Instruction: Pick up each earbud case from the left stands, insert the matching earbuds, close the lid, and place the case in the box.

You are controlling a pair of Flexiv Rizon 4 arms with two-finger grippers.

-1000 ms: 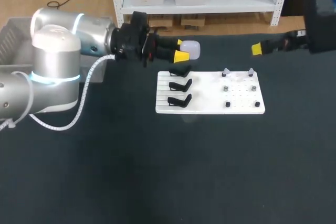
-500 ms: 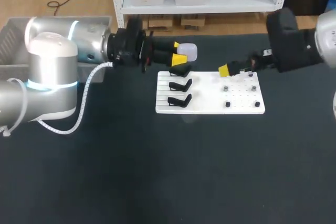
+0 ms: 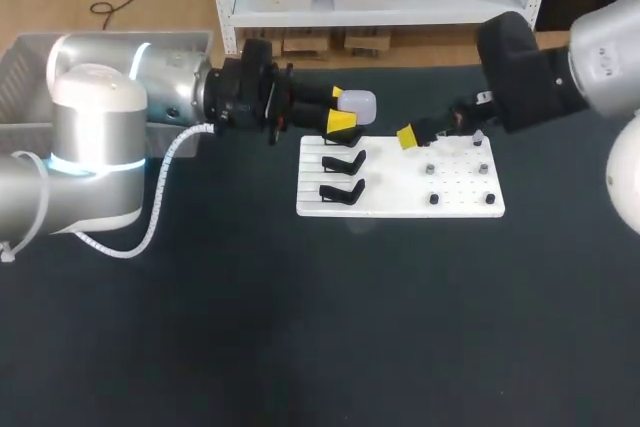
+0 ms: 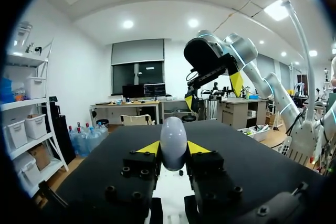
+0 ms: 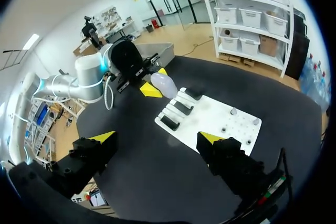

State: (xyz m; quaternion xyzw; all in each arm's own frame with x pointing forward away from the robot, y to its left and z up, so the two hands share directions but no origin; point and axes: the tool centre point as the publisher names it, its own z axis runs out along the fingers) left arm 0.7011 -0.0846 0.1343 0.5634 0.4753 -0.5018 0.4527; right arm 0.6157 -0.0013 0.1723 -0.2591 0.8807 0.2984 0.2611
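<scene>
Overhead head view, opposed wrists, shared board [image 3: 400, 205]

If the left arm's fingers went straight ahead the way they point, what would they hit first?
Probably the right gripper, which sits ahead of the held earbud case, though depth is unclear.

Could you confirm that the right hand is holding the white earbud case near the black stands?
Not quite: the left hand is holding the white earbud case near the black stands, as the left wrist view shows. The right hand is open and empty.
</scene>
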